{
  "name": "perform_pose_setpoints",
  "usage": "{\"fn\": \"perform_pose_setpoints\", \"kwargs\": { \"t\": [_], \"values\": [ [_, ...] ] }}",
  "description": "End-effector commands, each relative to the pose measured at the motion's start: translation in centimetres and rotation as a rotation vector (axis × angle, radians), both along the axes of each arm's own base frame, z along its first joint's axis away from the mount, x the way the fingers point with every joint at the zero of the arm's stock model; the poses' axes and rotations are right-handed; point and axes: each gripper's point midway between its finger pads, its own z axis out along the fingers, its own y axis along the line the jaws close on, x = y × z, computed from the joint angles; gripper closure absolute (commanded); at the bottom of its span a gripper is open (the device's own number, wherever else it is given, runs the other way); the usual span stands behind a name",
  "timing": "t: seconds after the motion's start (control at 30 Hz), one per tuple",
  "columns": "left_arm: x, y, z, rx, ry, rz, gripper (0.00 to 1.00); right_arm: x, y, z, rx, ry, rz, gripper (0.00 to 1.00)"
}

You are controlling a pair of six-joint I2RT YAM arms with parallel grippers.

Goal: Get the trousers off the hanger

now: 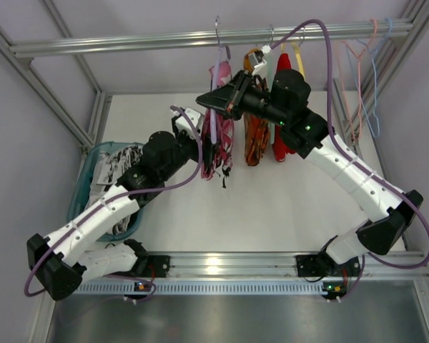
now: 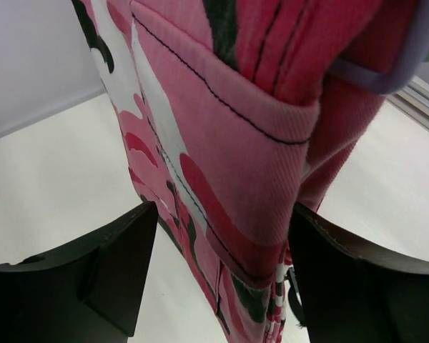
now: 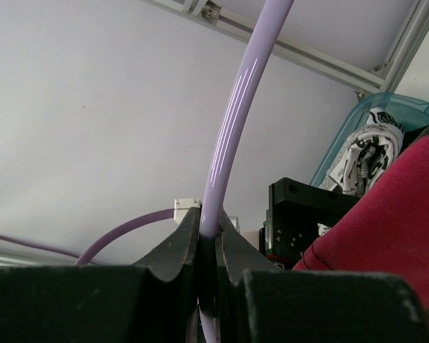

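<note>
Top external view: a metal rail [image 1: 200, 39] crosses the far side above the white desk [image 1: 272, 207], and clothes hang from it in a row.
Trousers: the trousers [image 1: 218, 139] hang leftmost in the row, beside an orange garment [image 1: 256, 139] and a red garment [image 1: 282, 107]. Their long axis runs straight down from the rail toward the desk.
Hanger: the hanger [image 3: 229, 128] is a thin lilac bar. In the left wrist view it loops out of the folded waistband at the upper right, so the fabric is draped over it.
Right tool: the right tool [image 3: 209, 246] is clamped on the lilac bar, with its fingers pressed together around it. It sits high, at the top of the trousers.
Left tool: the left tool [image 2: 222, 275] stands apart, with a dark finger on each side of the hanging pink cloth. The right-hand finger is just beside the fabric, and I cannot tell whether it is touching. The other finger is clear of it.
Deciding relation: the cloth already lies between the left tool's jaws, lower than the hanger and reached from the left. The right tool steadies the hanger above it.
Judgement: the left arm is nearer the fabric. The next move likely calls for it to close on the cloth and draw it down and off the bar, along the trousers' length.
Risk: a shallow pinch could slip on the soft cloth, or the pull could drag the hanger along.
</note>
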Motion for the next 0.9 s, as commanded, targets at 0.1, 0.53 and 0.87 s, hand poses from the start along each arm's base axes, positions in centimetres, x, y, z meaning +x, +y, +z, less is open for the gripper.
{"fn": "perform_pose_setpoints", "kwargs": {
  "t": [0.1,0.53,0.87],
  "values": [
    [0.7,0.8,2.6,-0.076,-0.073,0.067,0.3,-4.8,-3.7,12.5,0.266,-0.339,0.0,1.0],
    [0.0,0.7,0.3,-0.003,-0.049,0.022,0.17,-5.0,-4.0,13.2,0.288,-0.341,0.009,1.0],
    [0.2,1.1,-1.2,0.034,-0.035,0.045,0.13,-5.1,-4.4,13.7,0.295,-0.347,0.011,1.0]
  ]
}}
